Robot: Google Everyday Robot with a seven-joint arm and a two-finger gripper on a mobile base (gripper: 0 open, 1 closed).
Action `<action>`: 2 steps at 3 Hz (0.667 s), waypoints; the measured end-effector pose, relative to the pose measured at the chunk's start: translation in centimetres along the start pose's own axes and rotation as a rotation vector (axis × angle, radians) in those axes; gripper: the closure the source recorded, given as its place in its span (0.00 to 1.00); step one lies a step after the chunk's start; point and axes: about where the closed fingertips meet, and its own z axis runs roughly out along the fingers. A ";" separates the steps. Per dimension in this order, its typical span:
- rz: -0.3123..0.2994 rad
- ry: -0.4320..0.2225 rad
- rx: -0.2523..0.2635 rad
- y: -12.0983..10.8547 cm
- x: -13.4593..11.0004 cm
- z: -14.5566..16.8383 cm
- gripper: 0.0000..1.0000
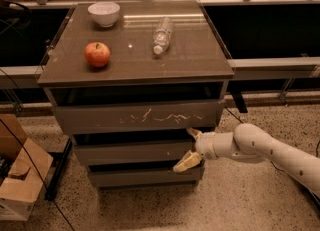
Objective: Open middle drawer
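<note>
The middle drawer (130,153) is a plain grey-brown front, second of three in the cabinet, below the drawer front with white squiggly scratches (137,117). It stands slightly out from the cabinet, with a dark gap above it. My gripper (190,148) is at the drawer's right end on a white arm coming from the right. Its fingers are spread apart: the upper one (193,133) sits at the drawer's top edge, the lower one (186,163) at its bottom edge. It holds nothing.
The lowest drawer (142,177) sits just under the gripper. On the cabinet top are a red apple (97,54), a white bowl (104,13) and a lying plastic bottle (162,35). A cardboard box (17,180) stands on the floor at left.
</note>
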 end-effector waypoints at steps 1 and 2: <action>0.032 0.019 0.009 -0.5 1.4 1.8 0.00; 0.033 0.046 0.025 -1.6 3.0 4.3 0.00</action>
